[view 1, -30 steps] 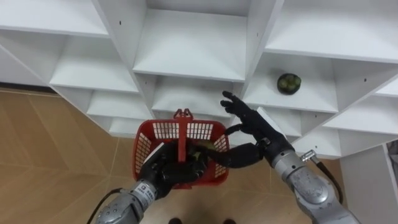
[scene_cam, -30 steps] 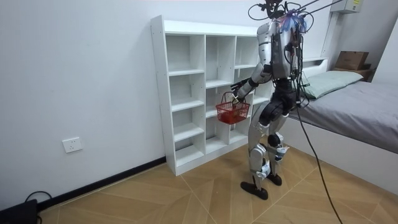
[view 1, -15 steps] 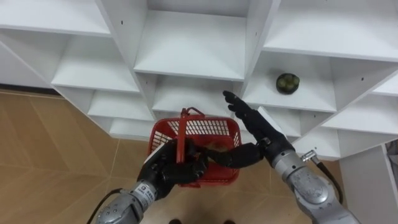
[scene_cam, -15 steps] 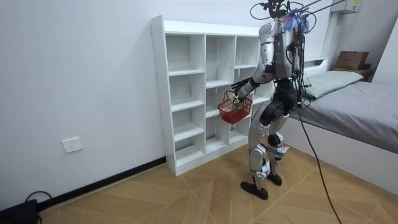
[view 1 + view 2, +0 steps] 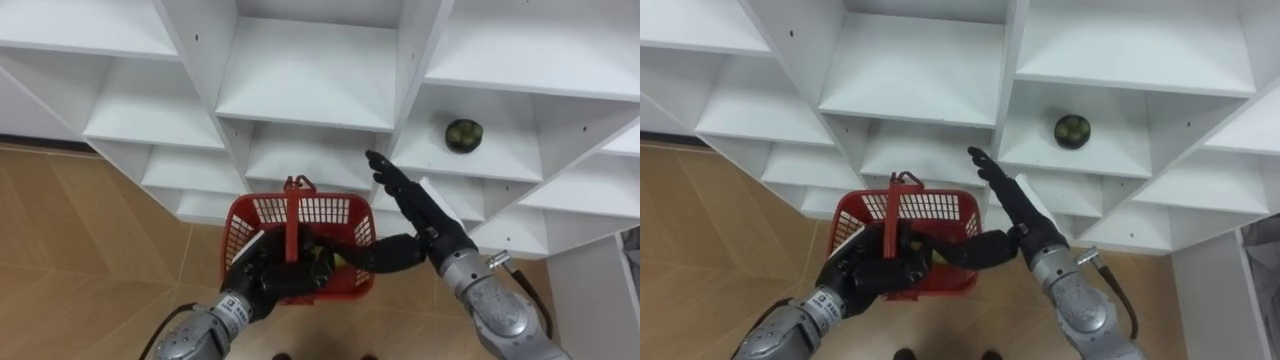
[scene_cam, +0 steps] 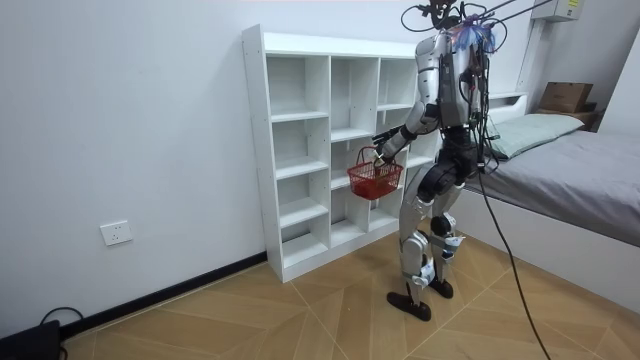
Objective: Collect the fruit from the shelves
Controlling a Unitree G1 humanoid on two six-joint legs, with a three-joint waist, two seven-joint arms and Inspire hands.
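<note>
A red plastic basket [image 5: 300,222] hangs in front of me, and my left hand [image 5: 268,280] is shut on its upright handle [image 5: 292,215]. Something yellowish [image 5: 337,262] lies inside, partly hidden by my hands. My right hand [image 5: 415,215] is open just right of the basket, its fingers straight and pointing up at the shelves, its thumb reaching over the basket rim. A dark green round fruit [image 5: 463,133] sits on a white shelf up and to the right of that hand, well apart from it. In the room view I stand facing the white shelf unit [image 6: 330,140] with the basket [image 6: 374,178].
The shelf unit [image 5: 305,75] has several open white compartments with upright dividers [image 5: 415,60] between them. Wooden floor [image 5: 90,260] shows below left. In the room view a bed [image 6: 570,170] stands close behind me at the room view's right.
The basket swung a little to the right and has come back left. My right hand has edged slightly right, still open.
</note>
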